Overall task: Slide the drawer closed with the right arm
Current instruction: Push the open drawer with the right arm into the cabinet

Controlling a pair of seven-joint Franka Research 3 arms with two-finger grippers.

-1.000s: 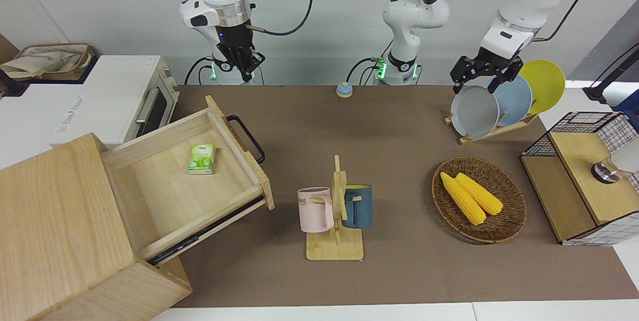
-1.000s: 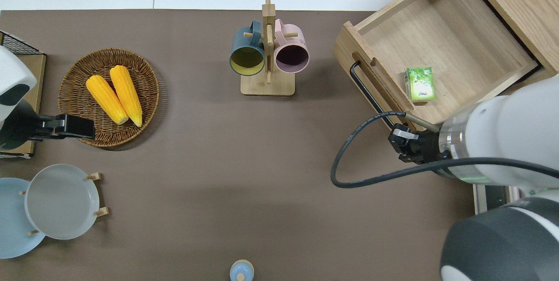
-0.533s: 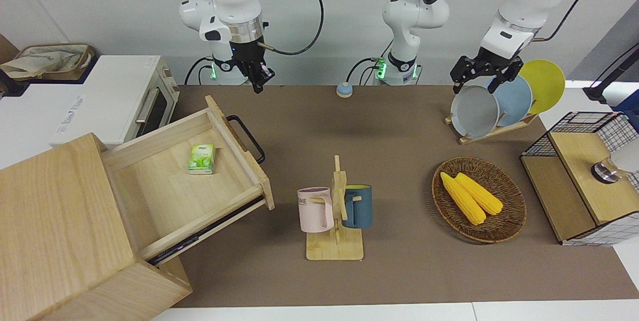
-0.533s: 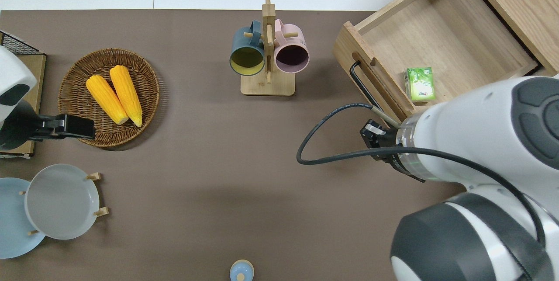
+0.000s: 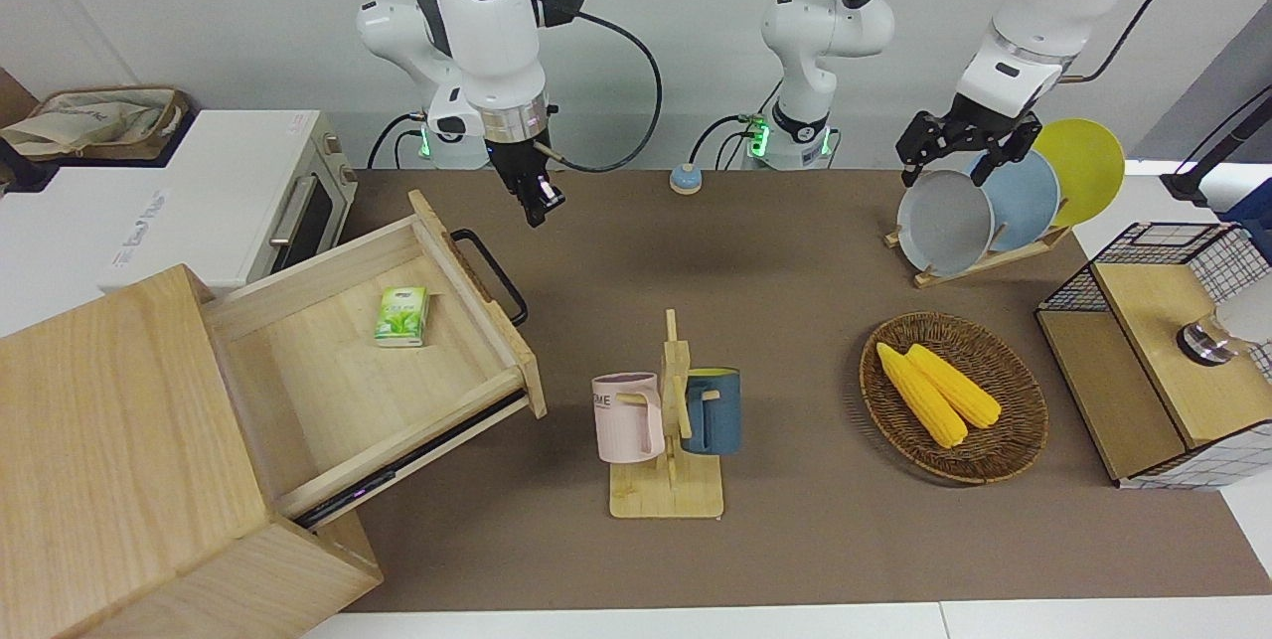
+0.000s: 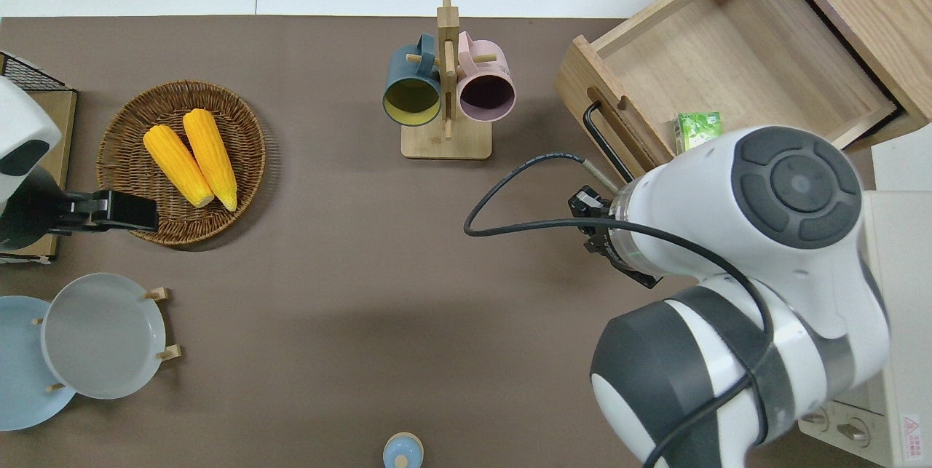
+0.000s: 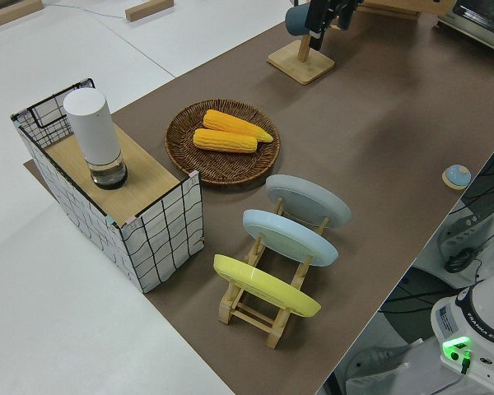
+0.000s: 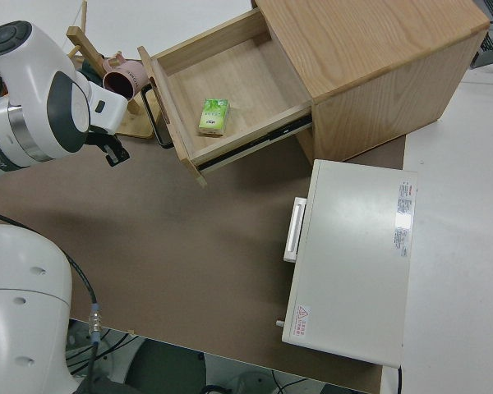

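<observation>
The drawer stands pulled far out of the pale wooden cabinet, its front panel facing the middle of the table. Its black loop handle shows on that panel, and a green packet lies inside. My right gripper hangs in the air over the brown mat, in front of the drawer's panel near the handle's robot-side end, touching nothing. Its fingers look shut and hold nothing. In the right side view the right gripper sits just clear of the panel's corner. The left arm is parked.
A wooden mug rack with two mugs stands in front of the drawer, toward mid-table. A white toaster oven sits beside the cabinet, nearer the robots. A corn basket, plate rack and wire-mesh shelf occupy the left arm's end.
My right arm has swung out from over the drawer's robot-side corner toward mid-table and come lower, level with the front panel's side. The drawer has not moved.
</observation>
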